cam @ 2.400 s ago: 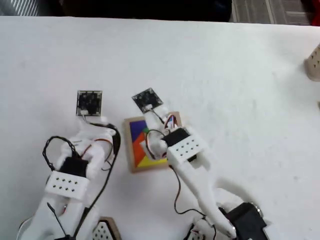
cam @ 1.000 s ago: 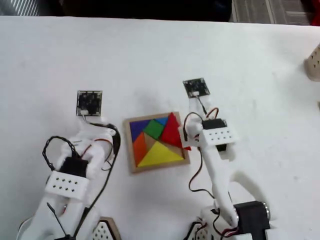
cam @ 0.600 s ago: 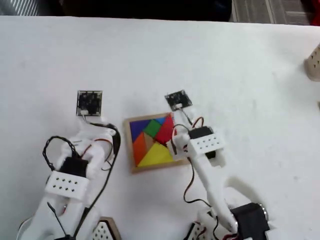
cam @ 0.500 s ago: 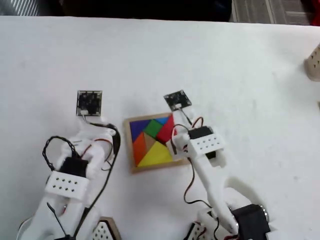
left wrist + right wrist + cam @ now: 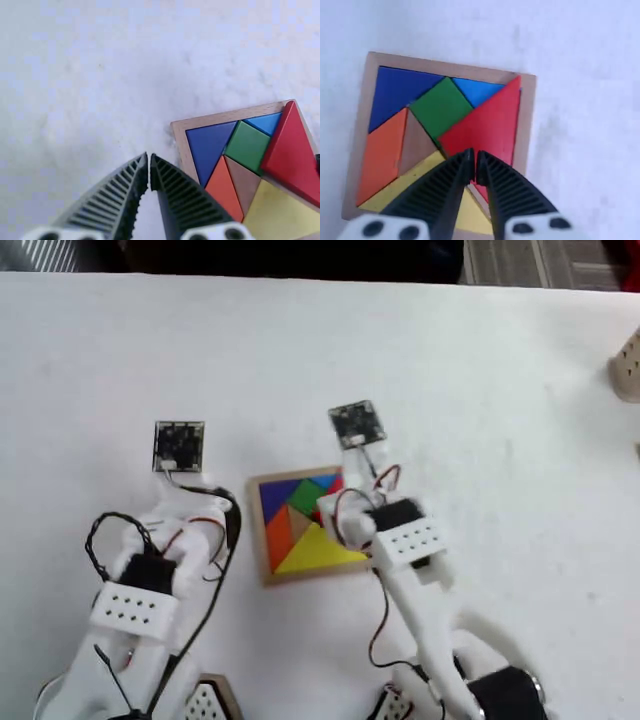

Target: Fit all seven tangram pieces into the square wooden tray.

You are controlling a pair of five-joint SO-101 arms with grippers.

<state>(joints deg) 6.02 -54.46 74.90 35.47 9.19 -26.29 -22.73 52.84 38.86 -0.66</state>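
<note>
My right gripper (image 5: 474, 155), fingers together, hangs over the red triangle (image 5: 487, 122), whose tip overlaps the rim of the square wooden tray (image 5: 445, 69). My left gripper (image 5: 149, 159), fingers also together, sits just beside that tray.

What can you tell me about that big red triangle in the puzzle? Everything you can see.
The red triangle is a large, flat, matte piece, seemingly painted wood. It lies along one side of the wooden tray, next to the green square, but not fully sunk in: one corner rides over the rim, so it sits slightly tilted. The right end effector, shut, hangs right over its edge; whether they touch is unclear.
</note>
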